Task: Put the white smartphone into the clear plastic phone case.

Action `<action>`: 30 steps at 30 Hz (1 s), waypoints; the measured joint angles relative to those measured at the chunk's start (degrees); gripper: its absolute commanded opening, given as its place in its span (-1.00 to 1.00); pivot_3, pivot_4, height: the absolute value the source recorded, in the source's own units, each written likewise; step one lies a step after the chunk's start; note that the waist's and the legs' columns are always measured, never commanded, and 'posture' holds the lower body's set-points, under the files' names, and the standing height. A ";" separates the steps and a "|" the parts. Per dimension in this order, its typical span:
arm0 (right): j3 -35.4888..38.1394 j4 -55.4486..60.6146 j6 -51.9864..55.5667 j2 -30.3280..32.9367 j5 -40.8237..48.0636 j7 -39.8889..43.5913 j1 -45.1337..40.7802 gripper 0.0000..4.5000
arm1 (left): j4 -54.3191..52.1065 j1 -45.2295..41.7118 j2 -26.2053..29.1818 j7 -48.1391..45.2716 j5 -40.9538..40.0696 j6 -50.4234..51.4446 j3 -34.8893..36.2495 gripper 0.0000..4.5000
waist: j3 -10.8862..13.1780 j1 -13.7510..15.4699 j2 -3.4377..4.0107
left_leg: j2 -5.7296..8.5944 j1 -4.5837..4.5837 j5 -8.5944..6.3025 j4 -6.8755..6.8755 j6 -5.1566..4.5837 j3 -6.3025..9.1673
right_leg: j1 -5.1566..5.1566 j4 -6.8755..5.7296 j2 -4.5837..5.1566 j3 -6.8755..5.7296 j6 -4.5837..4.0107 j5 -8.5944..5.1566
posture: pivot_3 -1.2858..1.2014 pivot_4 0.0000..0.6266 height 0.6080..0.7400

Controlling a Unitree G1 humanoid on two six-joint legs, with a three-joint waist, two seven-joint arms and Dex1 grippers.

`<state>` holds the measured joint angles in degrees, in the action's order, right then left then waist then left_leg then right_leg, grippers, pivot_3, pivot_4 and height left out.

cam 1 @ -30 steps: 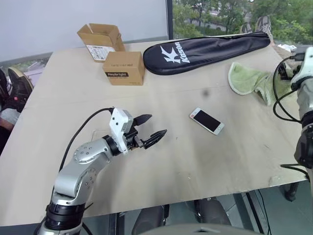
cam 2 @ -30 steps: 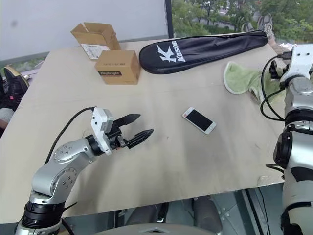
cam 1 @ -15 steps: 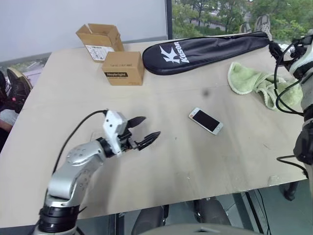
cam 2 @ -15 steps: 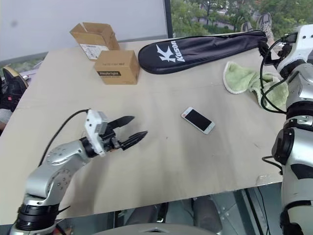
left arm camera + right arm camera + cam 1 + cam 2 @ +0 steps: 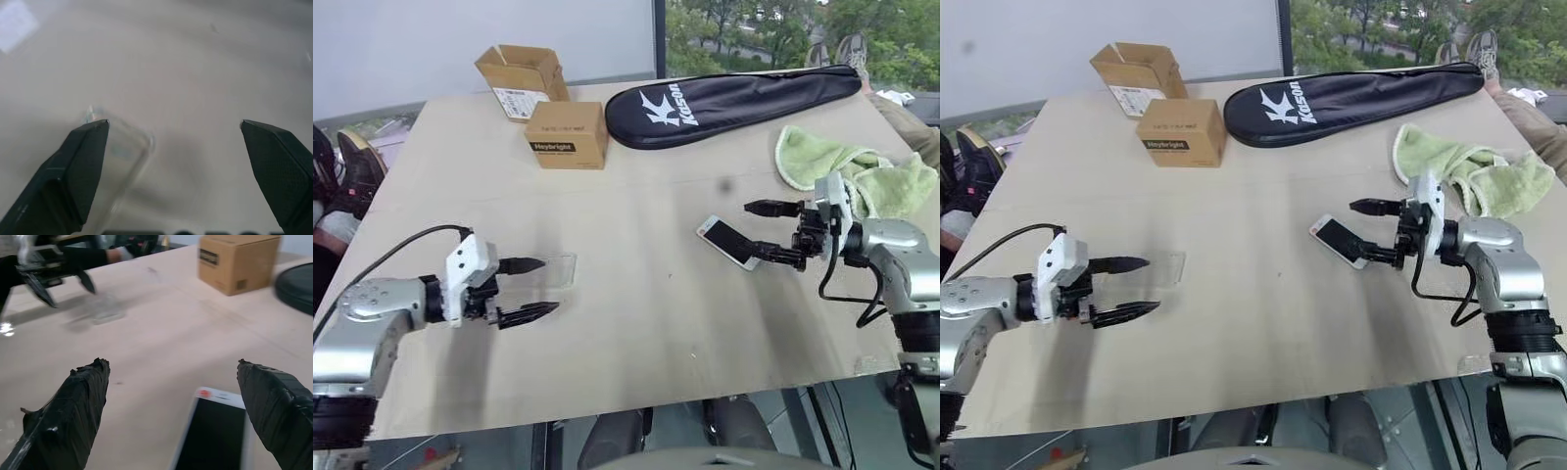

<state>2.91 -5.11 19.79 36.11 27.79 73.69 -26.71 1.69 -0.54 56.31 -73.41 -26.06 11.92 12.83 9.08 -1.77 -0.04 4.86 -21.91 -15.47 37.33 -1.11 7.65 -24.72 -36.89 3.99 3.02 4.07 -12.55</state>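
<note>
The phone lay screen up right of the table's middle, with its right end below the spread fingers of the right gripper, which pointed left and held nothing. The right wrist view showed what the head views could not: the phone's white bezel and dark screen lay below that gripper's taped fingertips, not touched by either. Across the table that view also caught the left gripper and the case as a faint glassy patch.

The case lay flat on the left part of the table, well apart from the phone. The left gripper stood released, pointing right, its far finger over the case's left end and its near finger on the near side of the case. The left wrist view showed the case's rounded corner and shallow rim just beside one black finger; whether they touched cannot be told.

At the far side lay a black racket cover printed in white with a large "K" and "Kason". Left of it stood a shut brown box with a black label reading "Heybright", and behind that an open carton with a white sticker too small to read. A green towel lay crumpled at the right.
</note>
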 measured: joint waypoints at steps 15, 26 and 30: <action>-1.59 4.93 2.47 1.24 0.86 -0.49 1.86 1.00 | 24.31 -13.98 -1.25 -8.61 8.76 -9.01 -8.20 0.75 | -0.01 0.04 -0.04 | 0.01 0.00 0.01 0.03 0.00 0.06 | 0.01 -0.06 0.00 -0.09 0.00 0.01 | 0.03 -0.52 1.00; -1.88 7.47 1.96 2.59 1.73 0.23 3.32 1.00 | 31.32 -18.02 -3.71 -11.27 10.33 -13.27 -9.38 -0.98 | -0.03 -0.25 -0.05 | 0.02 0.04 0.00 0.08 -0.02 0.04 | 0.01 -0.20 0.00 -0.06 0.00 0.01 | 0.03 -0.52 1.00; -1.93 7.36 -3.10 2.03 0.52 0.57 3.24 1.00 | 30.87 -17.57 -3.74 -11.18 10.30 -13.24 -9.14 -0.98 | -0.04 -0.30 -0.06 | 0.02 0.07 -0.12 0.11 -0.21 0.03 | 0.01 -0.26 -0.01 -0.05 0.00 0.01 | 0.03 -0.52 1.00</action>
<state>0.98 2.25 16.69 38.14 28.31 74.26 -23.47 32.56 -18.11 52.56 -84.59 -15.76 -1.32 3.69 9.04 -2.08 -0.10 4.88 -21.84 -15.59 37.43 -1.32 7.69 -24.71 -37.15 3.98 2.97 4.07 -12.54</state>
